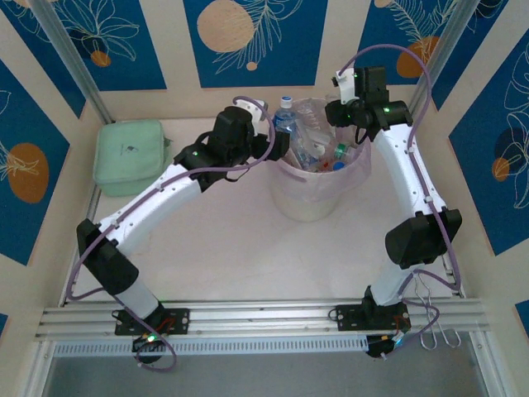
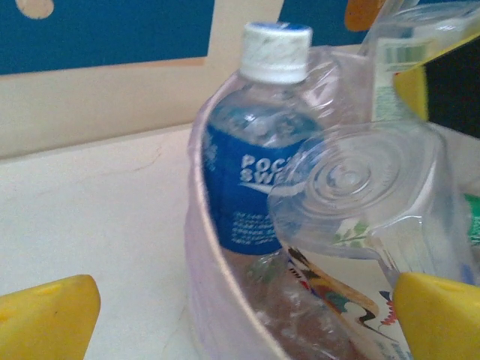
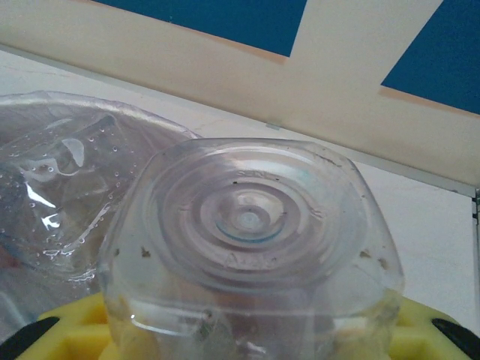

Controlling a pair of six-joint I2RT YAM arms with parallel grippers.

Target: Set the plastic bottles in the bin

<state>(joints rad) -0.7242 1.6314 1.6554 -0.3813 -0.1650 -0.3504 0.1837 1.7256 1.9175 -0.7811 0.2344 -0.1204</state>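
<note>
The right fingers (image 3: pixel 71 330) are squeezing a clear bottle (image 3: pixel 247 225) and holding it up over the far right rim of the bin (image 1: pixel 318 203). The bin is sitting near the far edge of the worktop (image 1: pixel 231 248), about in the middle. The bottle's round, ridged bottom is facing the wrist camera.

The left fingers (image 2: pixel 45 315) are hanging wide apart with nothing in them, just beside the bin's left rim.

The bin is looking piled up to the top, so I think this is one of the last bottles. Next, the right fingers are going to need to let go right over the pile, so the bottle is not bouncing out.

The bottles are looking thin, shiny and crinkly, so they may be slippery. A blue bottle (image 2: pixel 247 195) with a white cap is standing tall inside the bin's milky, see-through wall.
</note>
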